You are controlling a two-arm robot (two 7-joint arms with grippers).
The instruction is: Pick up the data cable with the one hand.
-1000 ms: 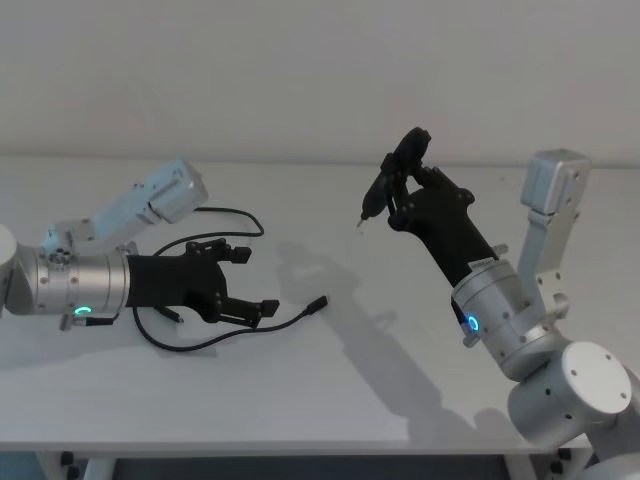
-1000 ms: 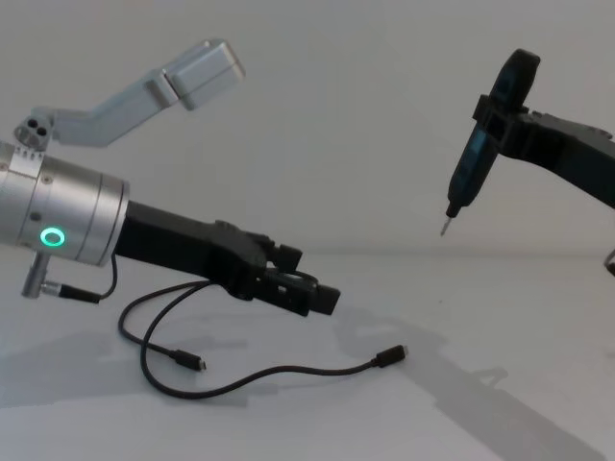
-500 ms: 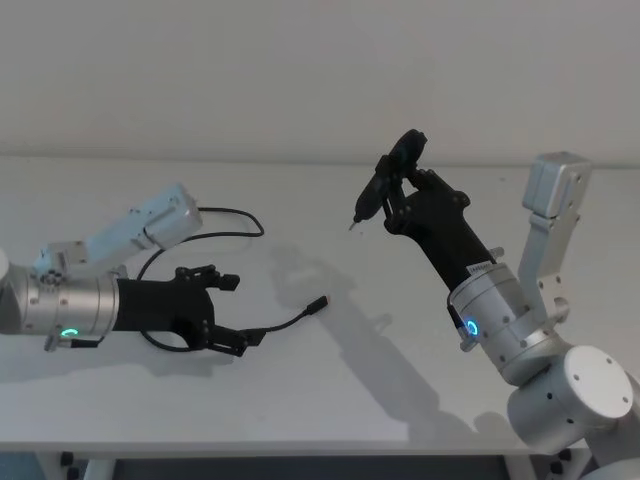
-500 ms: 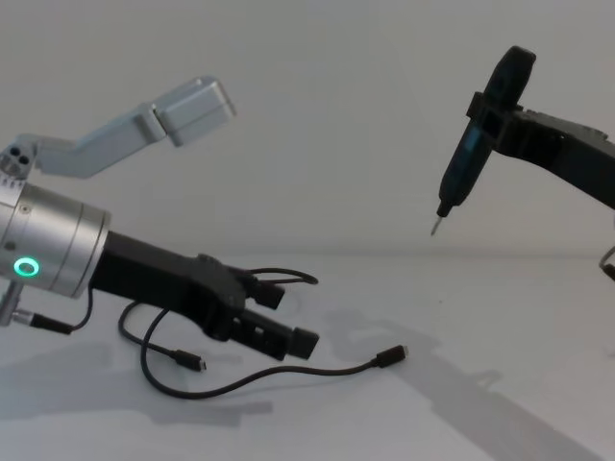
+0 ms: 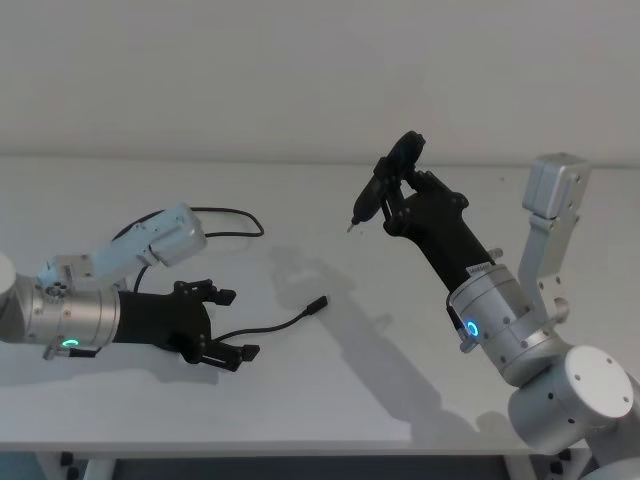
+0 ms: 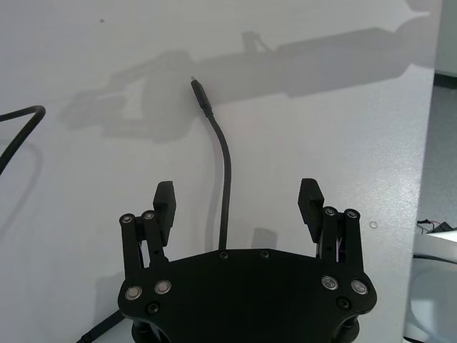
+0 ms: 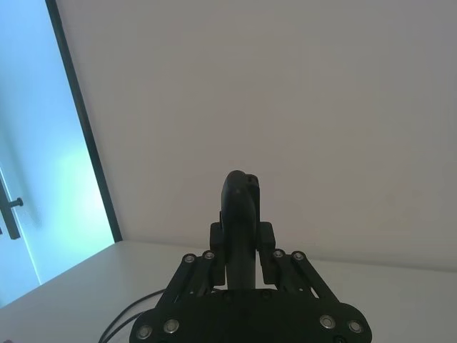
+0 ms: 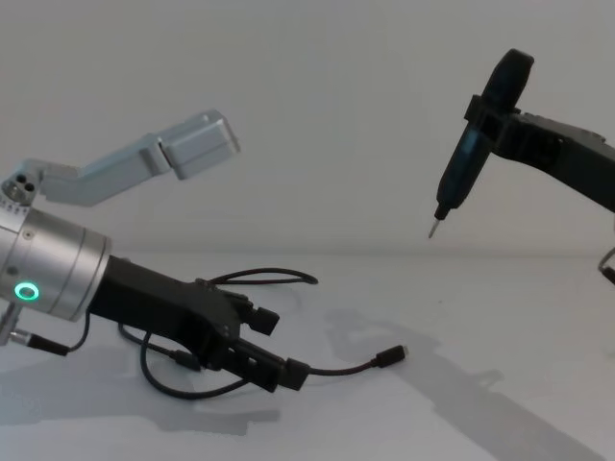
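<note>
Left pincer: the left pincer (image 5: 236, 324) sits low over the tabletop (image 5: 350, 400) in the lower left of the head view, jaws spread wide and gripping nothing

Data cable: the data cable (image 5: 290, 320) lies loose on the tabletop; one loop curves away behind the left arm toward the upper left, and one free plug (image 5: 318, 303) rests nearer the frame's centre

Key relation: in the left wrist view the data cable (image 6: 227, 171) runs out from under the palm, straight up the middle of the gap between the two fingers of the left pincer (image 6: 237, 189), its long axis in line with the pincer's reach and square to the closing direction; the plug lies beyond the fingertips

Height: from the chest view the left pincer (image 8: 281, 346) looks just above the cable (image 8: 336, 368); contact cannot be made out

Right pincer: the right pincer (image 5: 395, 195) is raised in the upper right, well apart, clenched on a pen-like tool (image 5: 385, 185)

Judgement: the left arm is plainly the nearer; lowering the open jaws to the cable looks like the move in hand
</note>
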